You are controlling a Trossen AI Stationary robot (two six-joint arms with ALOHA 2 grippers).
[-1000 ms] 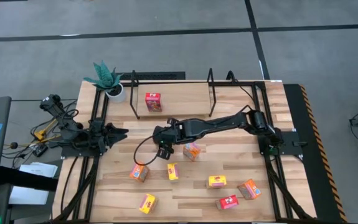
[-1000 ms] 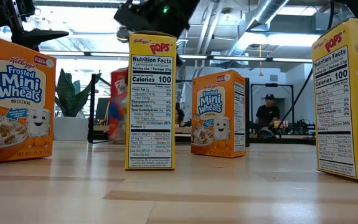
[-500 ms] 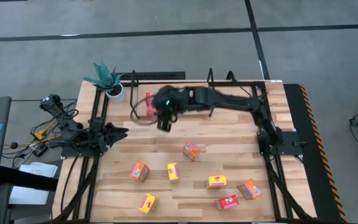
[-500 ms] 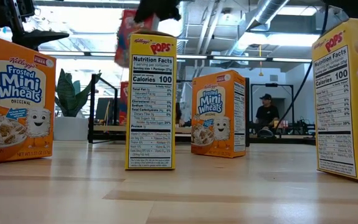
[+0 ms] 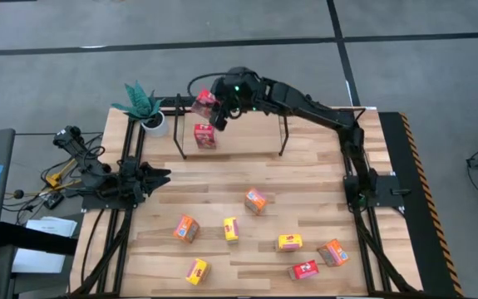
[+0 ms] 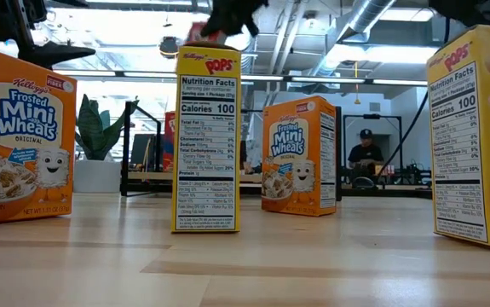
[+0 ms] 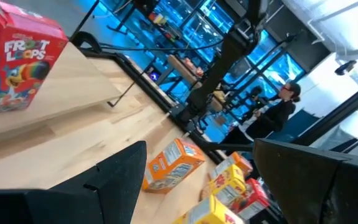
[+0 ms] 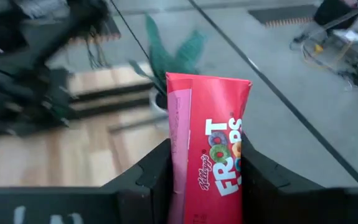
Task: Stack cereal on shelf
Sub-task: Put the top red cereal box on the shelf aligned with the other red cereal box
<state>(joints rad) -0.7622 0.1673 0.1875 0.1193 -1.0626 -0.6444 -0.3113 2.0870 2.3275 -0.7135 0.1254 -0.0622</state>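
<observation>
Carried up from mid-table, a red box [image 5: 204,103] is now clamped in the right gripper [image 5: 214,110] above the shelf [image 5: 281,124] and should be lowered squarely beside the shelved box [image 5: 204,136] before release.

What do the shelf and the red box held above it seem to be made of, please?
Shelf: thin black rods, probably painted metal, on a pale wooden base with visible grain. Red box: printed cardboard, apparently; flat colourful faces with creased edges, gripped by the right pincer.

White potted plant [image 5: 145,106] at table's [image 5: 322,170] far-left corner, seated person [image 6: 366,159] in background
</observation>
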